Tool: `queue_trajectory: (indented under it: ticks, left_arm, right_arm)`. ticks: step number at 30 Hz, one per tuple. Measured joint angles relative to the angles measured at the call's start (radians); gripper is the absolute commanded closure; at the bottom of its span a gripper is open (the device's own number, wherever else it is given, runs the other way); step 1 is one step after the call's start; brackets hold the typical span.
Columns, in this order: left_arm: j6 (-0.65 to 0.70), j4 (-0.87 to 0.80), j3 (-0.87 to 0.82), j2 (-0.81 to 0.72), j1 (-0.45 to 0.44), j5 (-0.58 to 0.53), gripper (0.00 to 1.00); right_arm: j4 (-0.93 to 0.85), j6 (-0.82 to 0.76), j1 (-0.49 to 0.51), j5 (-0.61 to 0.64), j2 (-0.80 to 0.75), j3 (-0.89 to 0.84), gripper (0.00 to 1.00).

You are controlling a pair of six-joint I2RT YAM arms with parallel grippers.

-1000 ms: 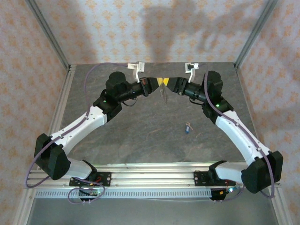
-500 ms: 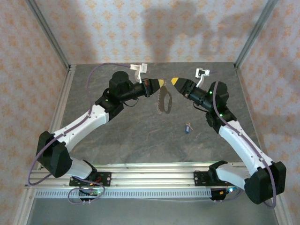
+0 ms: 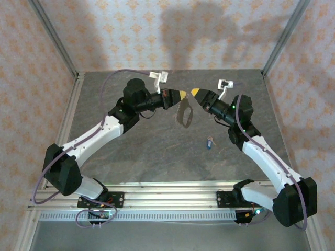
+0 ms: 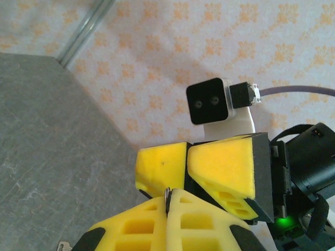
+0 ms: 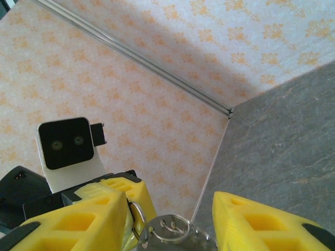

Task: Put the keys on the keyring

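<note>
The keyring (image 3: 184,113), a pale oval loop, hangs above the table from my left gripper (image 3: 181,95). In the left wrist view that gripper (image 4: 170,194) is shut on the thin metal edge of the keyring (image 4: 168,193). My right gripper (image 3: 195,92) faces it tip to tip, just to the right. In the right wrist view its jaws (image 5: 170,214) stand open, with the keyring's metal loops (image 5: 171,232) low between them, not pinched. The key (image 3: 210,142), tiny with a blue head, lies on the table in front of the right arm.
The grey table (image 3: 157,151) is walled by patterned panels with metal corner posts (image 3: 55,39) at back left and back right. An aluminium rail (image 3: 167,201) carrying both arm bases runs along the near edge.
The right arm has swung its elbow in and turned its gripper, and it now points at the left gripper from about the same height. The left gripper has shifted a little right, and the keyring has swung with it.
</note>
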Motion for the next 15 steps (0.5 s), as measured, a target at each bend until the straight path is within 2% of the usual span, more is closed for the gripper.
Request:
queue_trajectory:
  ticks: [15]
  left_arm:
    - [0.003,0.001,0.057,0.074,0.049,0.168,1.00]
  right_arm:
    - [0.040,-0.012,0.000,-0.066,0.000,-0.031,0.63]
